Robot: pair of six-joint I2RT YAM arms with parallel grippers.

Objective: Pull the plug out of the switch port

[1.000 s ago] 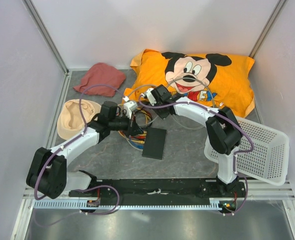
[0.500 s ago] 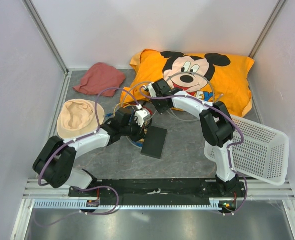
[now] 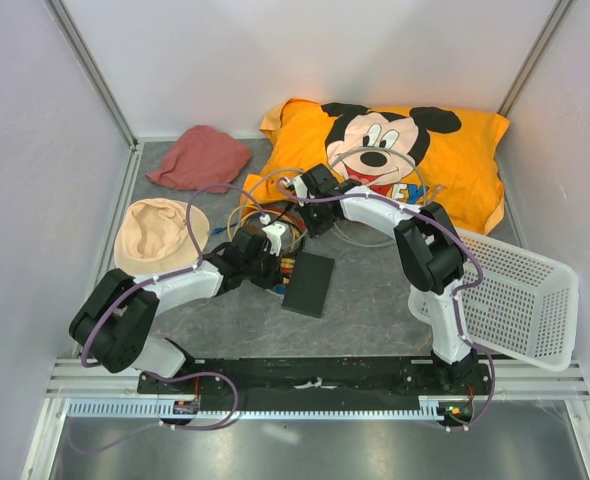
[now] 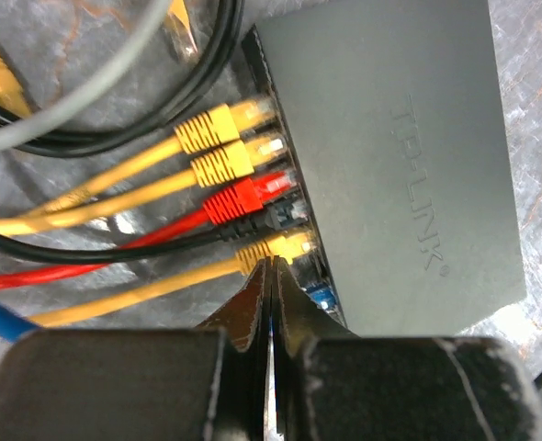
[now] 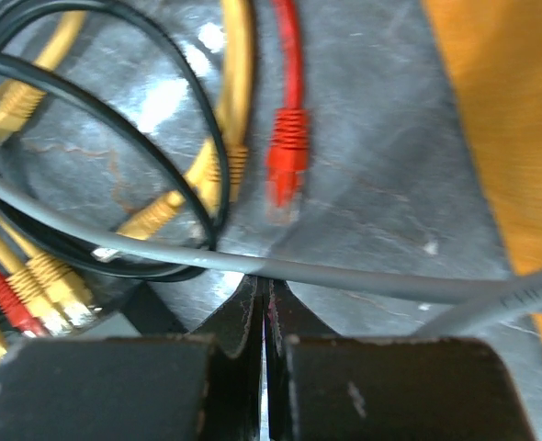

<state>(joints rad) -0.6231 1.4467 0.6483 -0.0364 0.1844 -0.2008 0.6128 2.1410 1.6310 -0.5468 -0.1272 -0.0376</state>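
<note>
The switch (image 3: 308, 284) is laid flat on the grey table (image 3: 375, 300), near the middle. A heap of cables (image 3: 275, 235) is piled just beside its left side. A row of plugs is stuck into that side of it. From one end there are two yellow plugs (image 4: 218, 127), a red plug (image 4: 243, 199), a black plug (image 4: 276, 219) and the last yellow plug (image 4: 276, 248). After these comes a blue plug (image 4: 320, 296), which is partly hidden.

The left gripper (image 4: 269, 271) is held right up against the last yellow plug. Its fingers are pressed together. Neither the plug nor its cable is pinched between them.

The right gripper (image 5: 264, 287) is held a little farther back, low over the heap of cables. Its fingers are pressed together too, and nothing is seen between them. A grey cable (image 5: 344, 276) is stretched across just past its tips. A loose red plug (image 5: 287, 165) is laid on the table beyond that.

An orange pillow (image 3: 455, 160) with a cartoon mouse on it is laid at the back. A white basket (image 3: 535, 300) is set at the right. A red cloth (image 3: 203, 158) and a pale hat (image 3: 150, 235) are laid at the left.
</note>
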